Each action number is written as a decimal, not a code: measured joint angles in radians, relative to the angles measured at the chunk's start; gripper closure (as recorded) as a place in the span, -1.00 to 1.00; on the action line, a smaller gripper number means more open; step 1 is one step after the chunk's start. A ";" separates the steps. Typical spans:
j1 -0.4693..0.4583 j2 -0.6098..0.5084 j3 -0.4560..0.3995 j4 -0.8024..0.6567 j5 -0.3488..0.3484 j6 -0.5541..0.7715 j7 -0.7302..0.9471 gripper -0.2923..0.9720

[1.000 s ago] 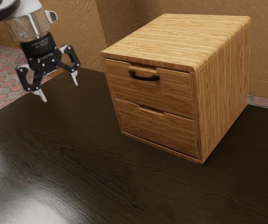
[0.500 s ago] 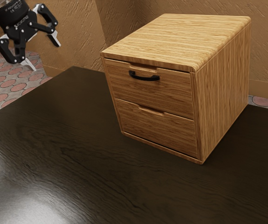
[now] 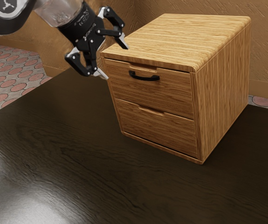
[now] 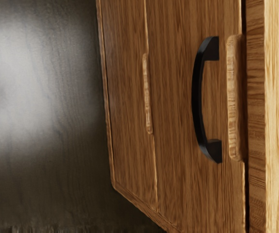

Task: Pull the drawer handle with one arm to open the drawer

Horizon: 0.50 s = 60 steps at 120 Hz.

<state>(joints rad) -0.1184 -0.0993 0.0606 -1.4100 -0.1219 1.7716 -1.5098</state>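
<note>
A wooden two-drawer cabinet (image 3: 185,88) stands on the dark table (image 3: 78,168). Its top drawer (image 3: 150,88) carries a black bar handle (image 3: 144,77) and sits flush with the cabinet front. My gripper (image 3: 114,59) hangs open just off the cabinet's upper corner on the exterior view's left, a short way from the handle, its white-tipped fingers (image 3: 123,43) spread wide with nothing between them. In the wrist view the black handle (image 4: 202,99) stands ahead of my hand on the top drawer front (image 4: 197,160), with the lower drawer (image 4: 127,107) beside it.
The lower drawer (image 3: 157,125) has only a slim wooden lip (image 3: 150,111) as a pull. Brown textured walls (image 3: 110,18) stand behind the cabinet, and a patterned floor (image 3: 8,84) lies past the table's far edge at the exterior view's left.
My hand has swung from the far upper left of the exterior view toward the right and down, up to the cabinet's front corner. The fingers stay spread. The drawers have not moved.
</note>
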 joint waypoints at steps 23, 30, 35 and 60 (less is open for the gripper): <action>0.011 -0.026 0.006 -0.125 0.010 0.170 -0.044 -0.38; 0.014 -0.028 0.008 -0.145 0.011 0.210 -0.055 -0.37; 0.015 -0.029 0.008 -0.156 0.012 0.232 -0.062 -0.35; 0.014 -0.051 0.008 -0.235 0.013 0.309 -0.092 -0.29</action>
<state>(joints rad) -0.1044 -0.1501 0.0690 -1.6454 -0.1092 2.0806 -1.6014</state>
